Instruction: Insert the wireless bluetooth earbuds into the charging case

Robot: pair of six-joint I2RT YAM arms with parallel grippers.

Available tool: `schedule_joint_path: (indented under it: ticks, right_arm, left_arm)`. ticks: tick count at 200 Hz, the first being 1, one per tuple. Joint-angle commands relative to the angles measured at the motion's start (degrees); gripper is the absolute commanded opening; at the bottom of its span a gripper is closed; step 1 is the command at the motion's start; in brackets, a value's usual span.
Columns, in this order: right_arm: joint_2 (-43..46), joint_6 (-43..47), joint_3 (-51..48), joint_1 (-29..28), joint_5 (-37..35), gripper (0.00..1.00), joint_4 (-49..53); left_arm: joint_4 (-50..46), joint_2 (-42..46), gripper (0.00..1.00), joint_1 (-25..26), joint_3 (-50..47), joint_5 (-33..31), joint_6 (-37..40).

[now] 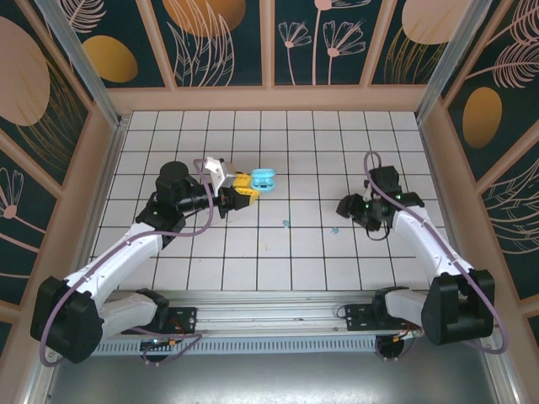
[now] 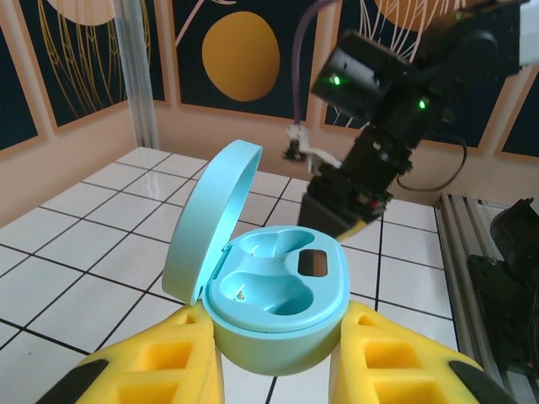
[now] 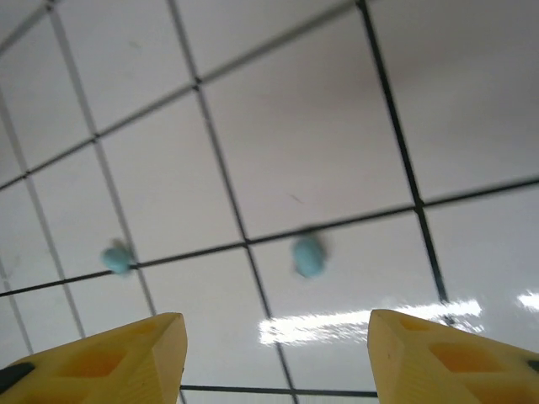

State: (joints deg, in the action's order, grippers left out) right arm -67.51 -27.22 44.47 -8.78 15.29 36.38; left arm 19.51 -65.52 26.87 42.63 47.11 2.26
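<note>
One teal earbud (image 1: 287, 223) lies loose on the white tiled table (image 1: 253, 269), near the middle. A second teal earbud (image 1: 335, 228) lies to its right on the same row of tiles, apart from the first. Both are outside the charging case (image 1: 263, 179). In the right wrist view, one earbud (image 3: 309, 255) sits on a dark grid line and another (image 3: 117, 257) lies further left, both blurred.

The teal charging case (image 2: 278, 290) is off the table, clamped between the yellow fingers (image 2: 160, 370) of the left gripper (image 1: 248, 185). Its lid (image 2: 215, 219) stands open and upright on the left side. The two moulded sockets inside are bare.

The right gripper (image 1: 347, 206) hangs over the table just beside the second earbud. Its yellow fingers (image 3: 109, 353) are spread, with nothing between them, and both earbuds are visible on the tiles beyond. From the left wrist, the right gripper (image 2: 333, 210) shows beyond the case, pointing down.

Dark panels (image 1: 210, 34) with leaf and circle patterns wall the table in.
</note>
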Motion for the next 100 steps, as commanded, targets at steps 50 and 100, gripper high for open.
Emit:
schedule_joint_path:
  ticks: [50,100]
  right_arm:
    - [-1.71,-3.69,-7.04,1.17,1.93,0.44,-12.1]
    - [-6.01,-3.9,-7.98,-0.81,1.46,0.39,-15.41]
  left_arm:
    - [1.94,0.12,0.0,-0.5,-0.36,0.31,-0.51]
    - [1.7,0.35,0.0,-0.51,-0.27,0.17,-0.37]
